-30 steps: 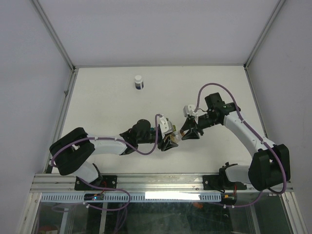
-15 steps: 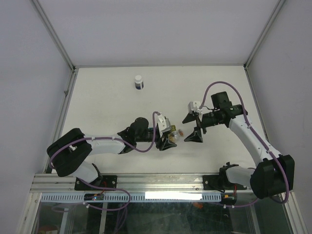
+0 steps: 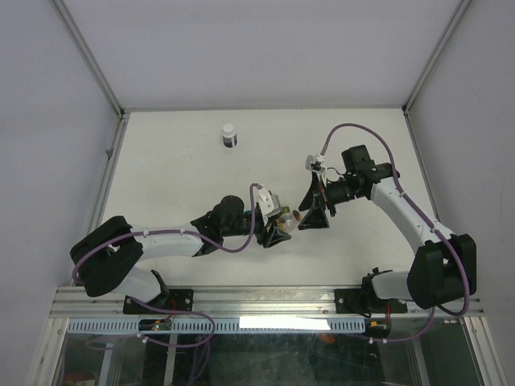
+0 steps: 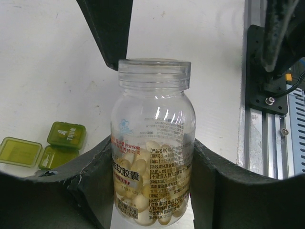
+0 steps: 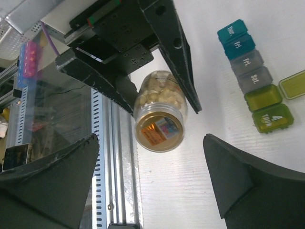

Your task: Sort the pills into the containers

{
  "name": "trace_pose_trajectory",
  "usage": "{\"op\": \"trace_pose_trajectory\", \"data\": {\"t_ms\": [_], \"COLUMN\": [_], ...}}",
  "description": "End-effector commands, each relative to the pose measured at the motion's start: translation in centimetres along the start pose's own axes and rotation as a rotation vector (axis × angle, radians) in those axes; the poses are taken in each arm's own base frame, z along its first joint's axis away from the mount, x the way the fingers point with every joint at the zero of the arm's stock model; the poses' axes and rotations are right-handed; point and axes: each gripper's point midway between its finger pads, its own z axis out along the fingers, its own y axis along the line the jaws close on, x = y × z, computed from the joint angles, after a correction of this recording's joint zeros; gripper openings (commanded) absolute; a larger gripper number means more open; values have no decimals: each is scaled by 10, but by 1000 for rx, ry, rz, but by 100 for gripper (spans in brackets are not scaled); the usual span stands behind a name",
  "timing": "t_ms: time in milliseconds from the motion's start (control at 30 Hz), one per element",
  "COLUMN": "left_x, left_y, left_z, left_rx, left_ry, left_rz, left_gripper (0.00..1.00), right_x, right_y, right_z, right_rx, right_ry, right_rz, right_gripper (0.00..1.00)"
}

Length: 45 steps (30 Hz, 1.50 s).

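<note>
My left gripper is shut on a clear bottle that lies level above the table. Pale yellow pills fill its lower part, and a clear cap sits on its neck. In the right wrist view the bottle points its cap end at the camera, with pills showing behind it. My right gripper stands wide open just in front of that cap, touching nothing. The containers lie on the table beyond, a strip running from teal through grey to green, with one green lid flipped open.
A white-capped dark bottle stands at the back of the table. From above, both grippers, left and right, meet near the table's front middle. The metal rail of the near edge runs well clear of the bottle.
My right gripper let go of the bottle's cap end, opened wide, drew back to the right, then came back close to it. The left gripper kept its hold on the bottle.
</note>
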Motion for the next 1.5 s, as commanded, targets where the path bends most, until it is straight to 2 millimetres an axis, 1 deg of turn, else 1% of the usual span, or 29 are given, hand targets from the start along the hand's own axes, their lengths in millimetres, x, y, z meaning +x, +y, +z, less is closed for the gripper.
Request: {"op": "trace_pose_trajectory", "data": {"t_ms": [0,100,200,300,367,400,600,700,733,767,800,833,1000,1200,1300,1333,1367,1467], "left_x": [-28,-29,-32,-33,-35,-25,-21,-21,-21,-21,-20,-20,-19,-17,-17,-17,-17,-18], "left_y": [-1,0,0,-1,-1,0,-2,-2,-3,-3,-3,-4,-5,-5,-6,-6,-6,-8], "left_z": [2,3,4,5,5,9,11,11,10,10,10,10,10,11,11,11,11,10], "left_rx": [-11,-11,-10,-8,-6,-5,6,8,10,12,14,15,19,26,30,29,29,40], "left_ry": [-66,-59,-64,-66,-68,-44,-30,-26,-26,-25,-24,-24,-19,-14,-12,-12,-10,-11], "left_rz": [4,2,0,-3,-4,-16,-24,-26,-27,-27,-29,-30,-34,-35,-34,-35,-35,-34], "left_gripper": [0,0,0,0,0,0,0,0,0,0,0,0,0,0,0,0,0,0], "right_x": [-8,-8,-7,-9,-12,-13,-14,-14,-14,-15,-15,-16,-19,-16,-16,-16,-15,-14], "right_y": [7,4,-1,-1,1,2,4,6,7,7,7,6,7,7,7,7,8,13], "right_z": [8,12,16,19,19,18,17,17,17,16,16,16,14,15,15,15,15,14], "right_rx": [-1,23,41,36,29,29,33,27,23,22,24,28,35,38,38,36,30,1], "right_ry": [25,47,70,75,66,64,60,58,57,57,56,56,53,53,53,53,53,53], "right_rz": [4,3,11,9,-1,-5,-27,-36,-36,-36,-39,-43,-52,-51,-52,-55,-61,-97], "right_gripper": [91,85,77,70,62,59,40,41,44,50,54,56,57,53,44,39,32,16]}}
